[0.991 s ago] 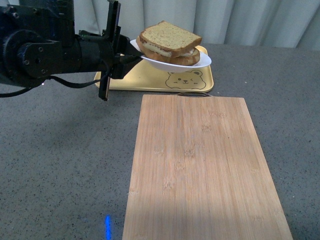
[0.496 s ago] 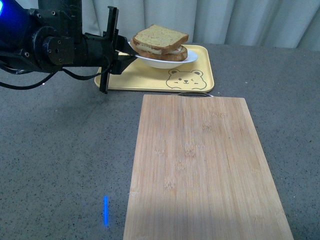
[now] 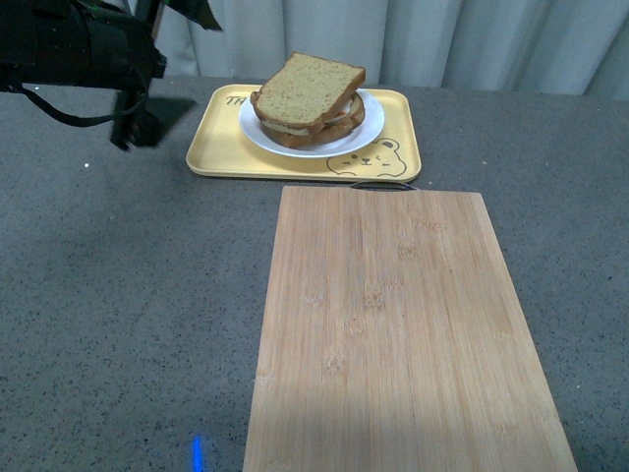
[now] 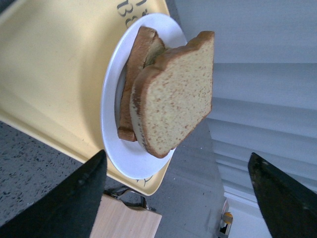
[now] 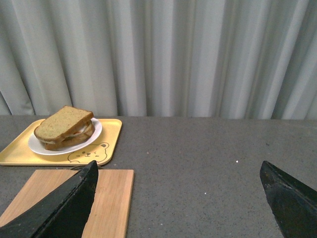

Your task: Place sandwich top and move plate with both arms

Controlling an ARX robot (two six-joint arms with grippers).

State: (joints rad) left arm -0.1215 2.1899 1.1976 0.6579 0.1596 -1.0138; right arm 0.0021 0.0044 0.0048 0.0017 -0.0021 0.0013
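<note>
The sandwich top [image 3: 313,87] lies tilted on the lower slice and filling, on the white plate [image 3: 295,150]. The plate sits on the yellow bear tray [image 3: 221,147] at the back of the table. My left arm [image 3: 79,49] is at the far left, apart from the tray. My left gripper [image 4: 177,154] is open and empty; its view shows the sandwich top [image 4: 178,94] and the plate [image 4: 111,99] ahead of it. My right gripper [image 5: 178,163] is open and empty over bare table, far from the plate [image 5: 34,145]. It is out of the front view.
A long wooden cutting board [image 3: 393,324] lies in front of the tray and reaches the near edge. The table is dark grey speckled stone. Grey curtains hang behind it. The board's corner also shows in the right wrist view [image 5: 109,198].
The plate with the sandwich was held up over the tray by my left gripper. Now it rests on the tray, and the left gripper has let go and drawn back to the left.
</note>
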